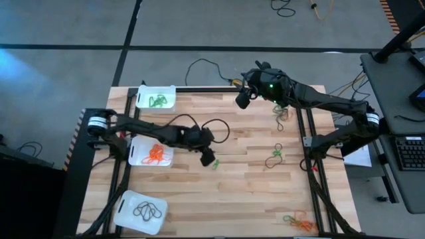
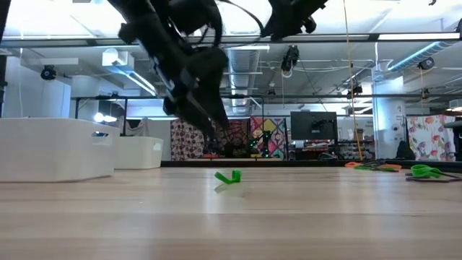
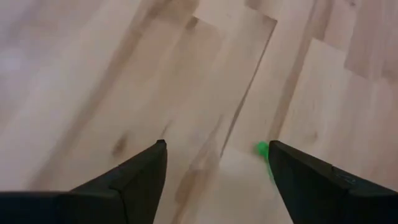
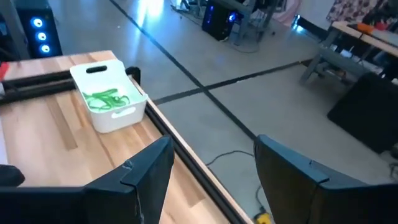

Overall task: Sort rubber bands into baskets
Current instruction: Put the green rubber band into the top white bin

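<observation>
Three white baskets stand along the table's left side: the far one (image 1: 156, 97) holds green rubber bands, the middle one (image 1: 151, 153) orange ones, the near one (image 1: 141, 211) black ones. A single green rubber band (image 1: 216, 164) lies flat on the wood at mid-table and also shows in the low view (image 2: 229, 176). My left gripper (image 1: 208, 158) hangs open just above it. In the left wrist view the band (image 3: 263, 149) shows beside one fingertip of my left gripper (image 3: 217, 148). My right gripper (image 1: 243, 99) is open and empty, raised over the far edge; its wrist view (image 4: 214, 143) looks toward the far basket (image 4: 109, 96).
Loose rubber bands lie in small heaps on the table's right side (image 1: 281, 114), (image 1: 275, 154) and at the near right corner (image 1: 299, 221). Black cables loop over the left arm (image 1: 212, 126). Bare wood lies between the baskets and the heaps.
</observation>
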Tool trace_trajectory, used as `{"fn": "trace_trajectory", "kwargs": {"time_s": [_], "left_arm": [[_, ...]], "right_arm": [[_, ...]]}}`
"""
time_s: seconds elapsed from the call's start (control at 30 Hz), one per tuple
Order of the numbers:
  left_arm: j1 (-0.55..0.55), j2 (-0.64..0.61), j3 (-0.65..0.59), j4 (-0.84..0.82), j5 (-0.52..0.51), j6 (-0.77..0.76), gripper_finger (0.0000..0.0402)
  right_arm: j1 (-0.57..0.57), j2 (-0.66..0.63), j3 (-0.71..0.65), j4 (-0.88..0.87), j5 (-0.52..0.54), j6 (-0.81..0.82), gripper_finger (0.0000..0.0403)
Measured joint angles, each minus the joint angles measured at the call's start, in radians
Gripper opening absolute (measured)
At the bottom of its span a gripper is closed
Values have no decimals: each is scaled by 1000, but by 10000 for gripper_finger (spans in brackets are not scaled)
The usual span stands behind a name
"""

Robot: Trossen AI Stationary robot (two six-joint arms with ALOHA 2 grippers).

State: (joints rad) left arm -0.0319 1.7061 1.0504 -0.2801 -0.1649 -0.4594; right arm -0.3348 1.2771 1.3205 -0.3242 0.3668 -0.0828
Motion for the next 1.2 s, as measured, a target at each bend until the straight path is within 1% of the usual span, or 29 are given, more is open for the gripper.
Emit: {"fn": "trace_trajectory", "kwargs": {"time_s": [0.1, 0.2, 0.4, 0.53, 0.63, 0.77, 0.9, 1.07, 1.2], "left_arm": [[-20, 46, 2, 28, 18, -61, 267], [-48, 89, 15, 61, 19, -71, 267], [-84, 193, 39, 78, 14, 19, 267], [-87, 255, 77, 73, 26, 21, 263], [-86, 293, 126, 59, 27, 26, 251], [-85, 329, 184, 13, 27, 56, 223], [-81, 332, 206, -35, 34, 78, 173], [-89, 333, 237, -139, 42, 54, 106], [-103, 332, 251, -170, 41, 45, 80]], "right_arm": [[0, -8, 0, -33, 0, -36, 217], [0, -9, 0, -75, 0, -46, 217], [-2, -12, 0, -210, 0, -11, 217], [-2, -13, 0, -347, 0, 2, 217], [-7, -13, -3, -437, 0, 4, 217], [-15, -14, -21, -530, 1, 26, 217], [-18, -14, -46, -579, 0, 64, 217], [-17, -16, -101, -591, 0, 91, 217], [-17, -16, -146, -574, 0, 91, 217]]}}
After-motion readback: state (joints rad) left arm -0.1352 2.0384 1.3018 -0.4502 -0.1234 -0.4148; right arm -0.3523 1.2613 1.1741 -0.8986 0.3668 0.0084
